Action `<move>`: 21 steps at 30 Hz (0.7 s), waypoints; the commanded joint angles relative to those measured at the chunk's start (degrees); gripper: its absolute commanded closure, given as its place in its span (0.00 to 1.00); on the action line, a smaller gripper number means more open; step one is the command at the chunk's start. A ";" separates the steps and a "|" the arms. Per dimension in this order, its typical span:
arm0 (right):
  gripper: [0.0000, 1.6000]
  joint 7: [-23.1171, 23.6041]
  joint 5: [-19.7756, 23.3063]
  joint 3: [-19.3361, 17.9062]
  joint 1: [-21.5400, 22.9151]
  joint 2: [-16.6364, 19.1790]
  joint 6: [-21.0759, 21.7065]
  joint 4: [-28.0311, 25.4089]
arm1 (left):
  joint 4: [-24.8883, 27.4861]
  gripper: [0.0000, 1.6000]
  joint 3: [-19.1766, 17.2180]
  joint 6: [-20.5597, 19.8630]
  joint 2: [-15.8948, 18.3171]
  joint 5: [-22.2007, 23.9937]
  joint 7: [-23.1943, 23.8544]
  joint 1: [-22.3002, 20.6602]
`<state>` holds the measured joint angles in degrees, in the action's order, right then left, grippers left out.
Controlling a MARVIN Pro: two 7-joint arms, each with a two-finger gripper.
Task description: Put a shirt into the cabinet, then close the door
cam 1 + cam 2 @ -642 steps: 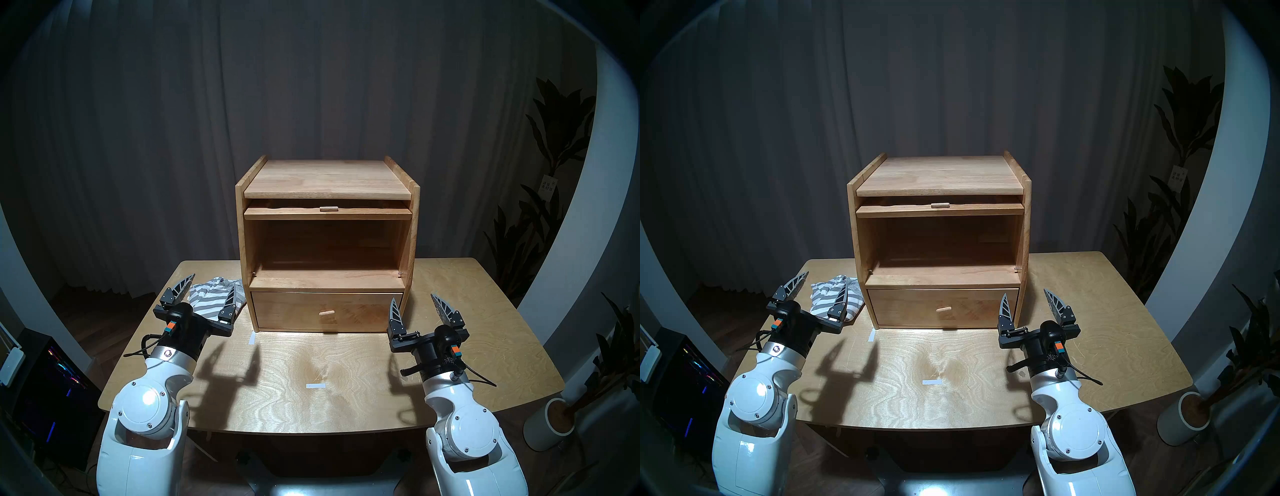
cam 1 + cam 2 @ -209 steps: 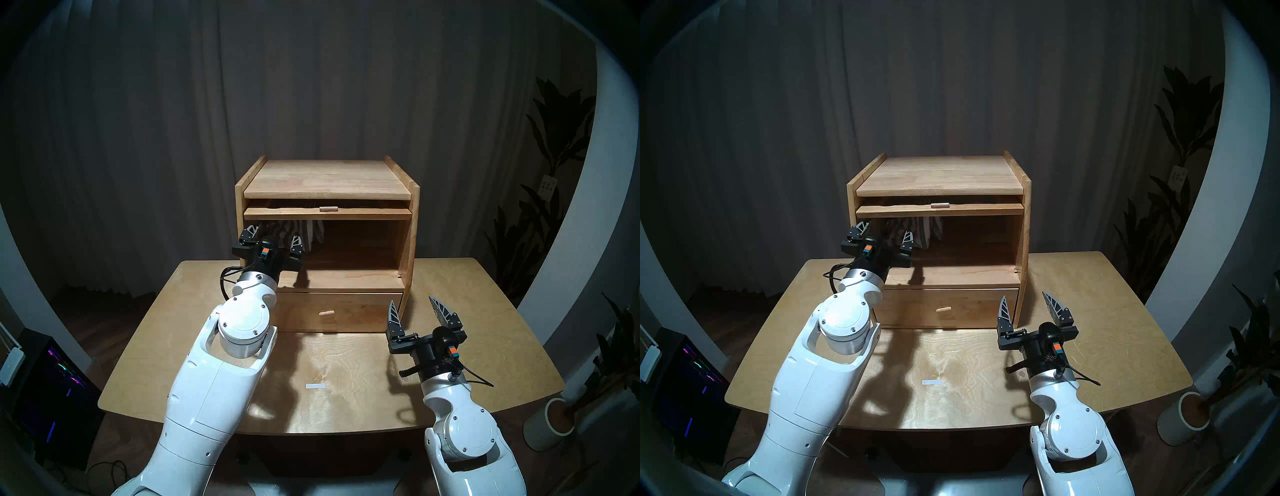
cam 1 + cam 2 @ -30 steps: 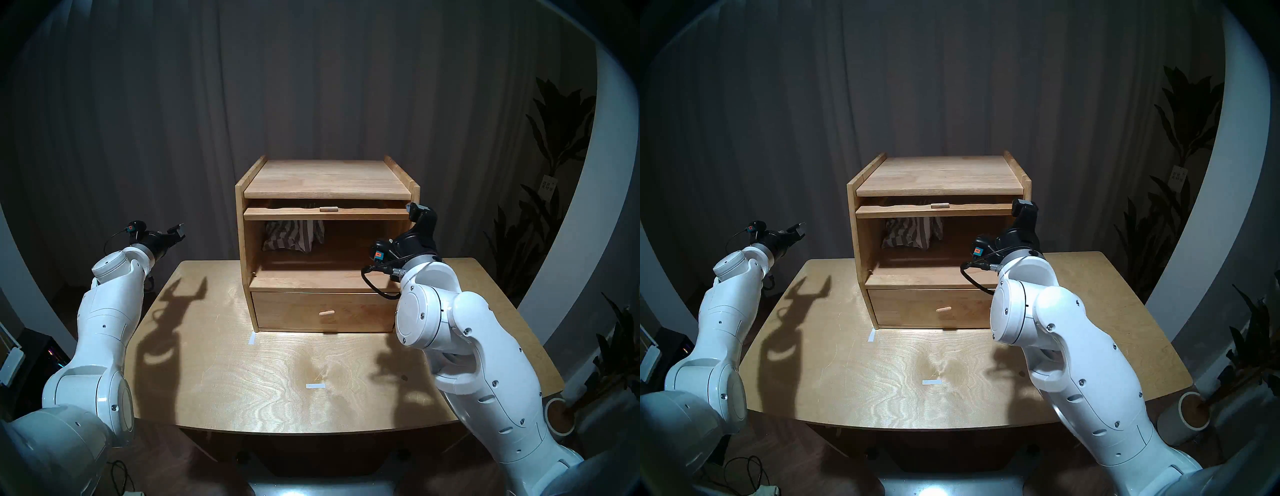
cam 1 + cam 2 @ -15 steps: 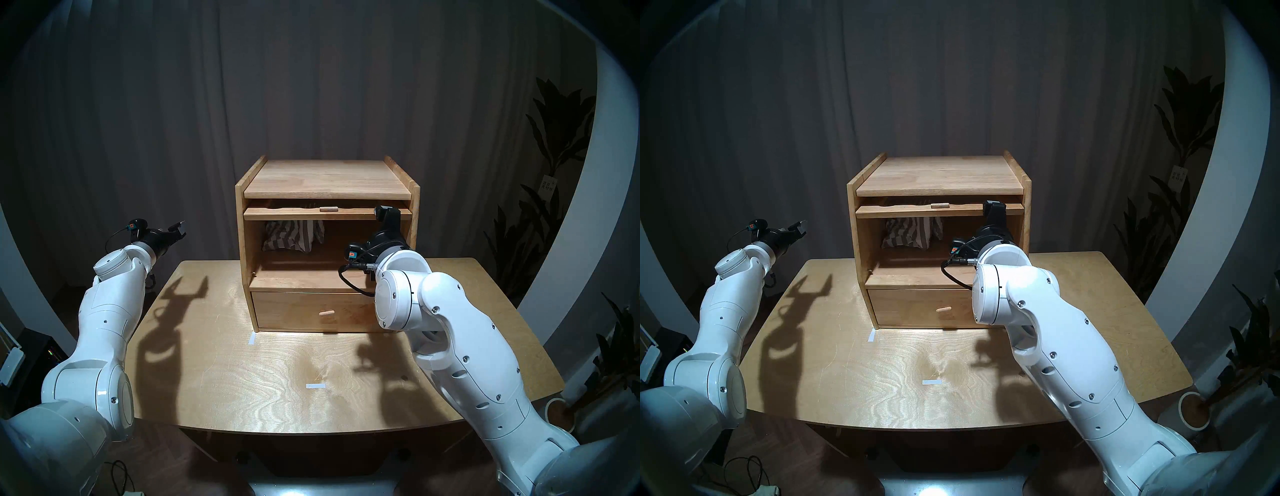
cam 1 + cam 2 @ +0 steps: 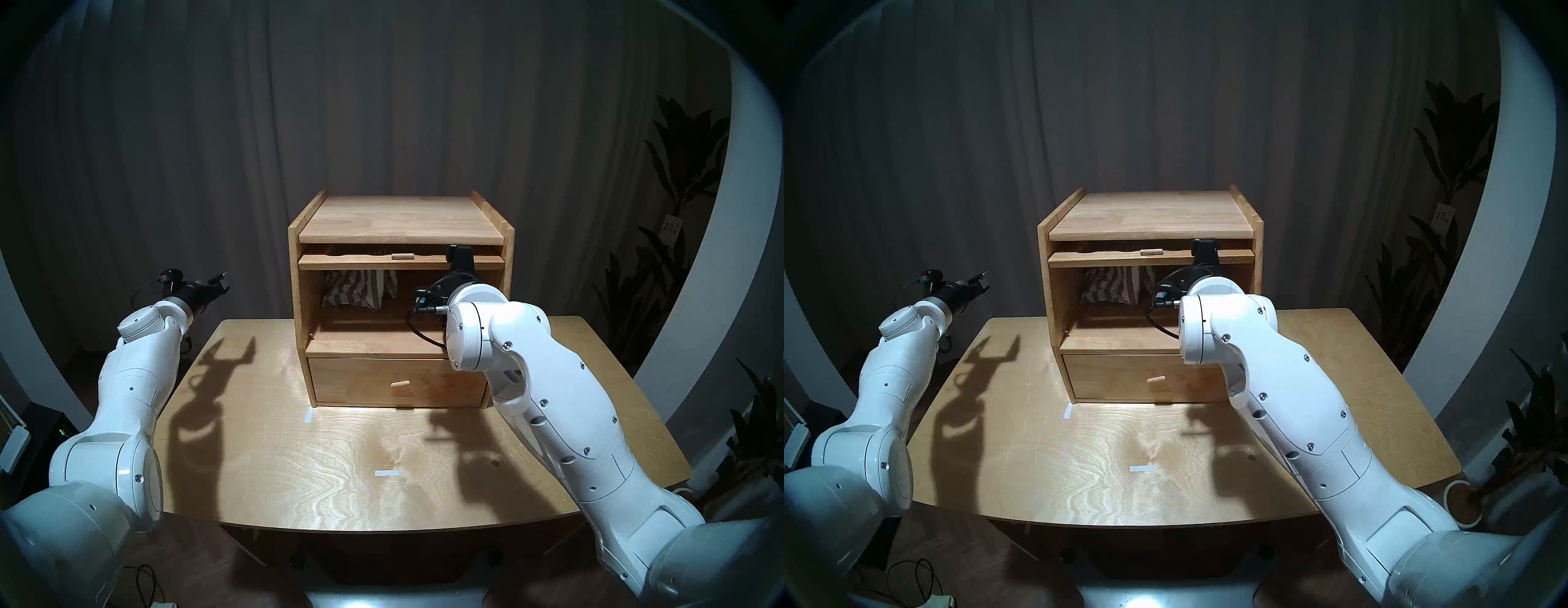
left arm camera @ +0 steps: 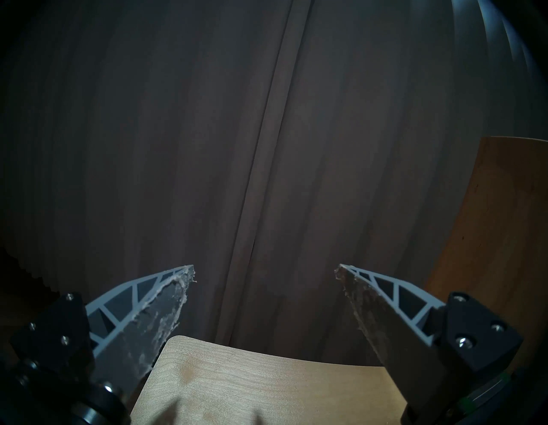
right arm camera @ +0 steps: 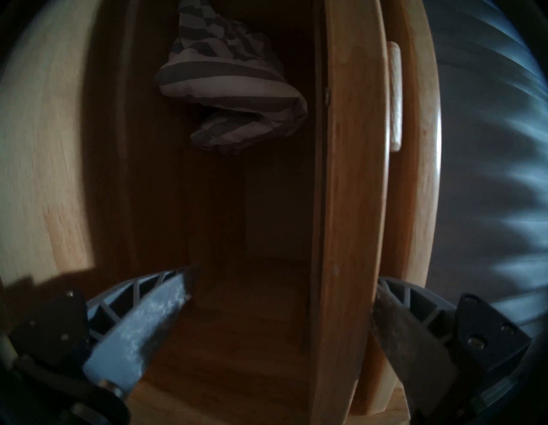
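Note:
The light-brown wooden cabinet [image 5: 401, 216] [image 5: 1151, 212] stands at the back of the table. The striped shirt [image 5: 360, 288] [image 5: 1119, 286] [image 7: 228, 77] lies crumpled at the back left of its upper compartment. The door [image 5: 360, 262] [image 5: 1106, 258] [image 7: 350, 178] lies flat under the top, peg handle [image 5: 402, 256] [image 7: 394, 95] facing out. My right gripper [image 5: 459, 254] [image 5: 1204, 251] [image 7: 287, 274] is open. One finger is below the door's front edge and one above, right of the handle. My left gripper [image 5: 220, 282] [image 6: 265, 270] is open and empty in the air left of the cabinet.
A drawer [image 5: 360, 382] with a peg handle is shut below the compartment. The cabinet stands on a wooden table [image 5: 339, 467] with white tape marks [image 5: 387, 472]. A dark curtain hangs behind. Potted plants [image 5: 679, 170] stand at the right.
My right gripper has moved left along the door's front edge, from the cabinet's right post toward the peg handle. The left arm has barely moved. The shirt lies still.

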<state>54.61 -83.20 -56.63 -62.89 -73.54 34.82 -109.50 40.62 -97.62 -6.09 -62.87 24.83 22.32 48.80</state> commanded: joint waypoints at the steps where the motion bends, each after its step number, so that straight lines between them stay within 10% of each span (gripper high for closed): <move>1: 0.58 6.16 -2.91 2.03 4.70 -2.11 0.55 1.70 | -1.58 0.00 0.38 2.86 0.52 -0.40 1.07 -4.61; 2: 1.00 6.76 -3.34 2.27 4.95 -2.38 0.63 1.94 | -1.98 0.00 0.46 3.12 0.53 -0.49 1.20 -4.85; 21: 1.00 18.80 -13.46 5.92 6.80 -4.99 4.27 2.98 | -10.06 0.00 1.66 8.64 0.65 -2.09 4.16 -9.51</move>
<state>67.53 -95.23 -52.31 -54.59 -76.88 37.70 -106.02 30.98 -95.94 0.06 -62.59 22.68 25.48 43.41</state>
